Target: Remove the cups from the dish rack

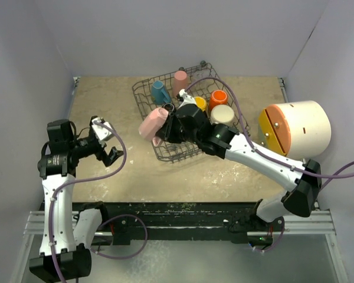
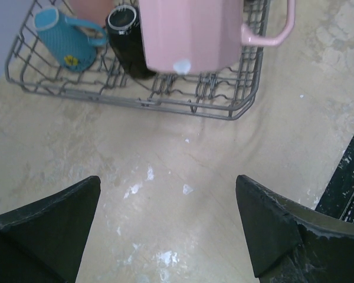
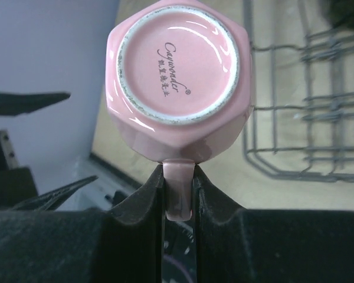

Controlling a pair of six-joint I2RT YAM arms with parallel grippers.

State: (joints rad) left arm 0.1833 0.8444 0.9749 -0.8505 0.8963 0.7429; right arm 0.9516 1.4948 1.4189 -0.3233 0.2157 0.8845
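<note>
My right gripper (image 1: 165, 127) is shut on the handle of a pale pink mug (image 1: 153, 124), held on its side just above the left edge of the dark wire dish rack (image 1: 143, 97). The right wrist view shows the mug's base (image 3: 177, 65) facing the camera, with the handle pinched between the fingertips of the right gripper (image 3: 178, 177). In the rack sit a blue mug (image 1: 160, 92), a tall pink tumbler (image 1: 180, 81), a yellow cup (image 1: 200, 104), an orange cup (image 1: 218, 98) and a cream cup (image 1: 222, 114). A black mug (image 2: 127, 35) lies beside the blue one (image 2: 68, 38). My left gripper (image 1: 106, 144) stands open over the bare table, left of the rack.
A big white cylinder (image 1: 295, 128) with an orange-yellow end lies at the right side of the table, beside the right arm. Grey walls close in the left, right and back. The table's dark front rail (image 2: 348, 177) runs along the near edge.
</note>
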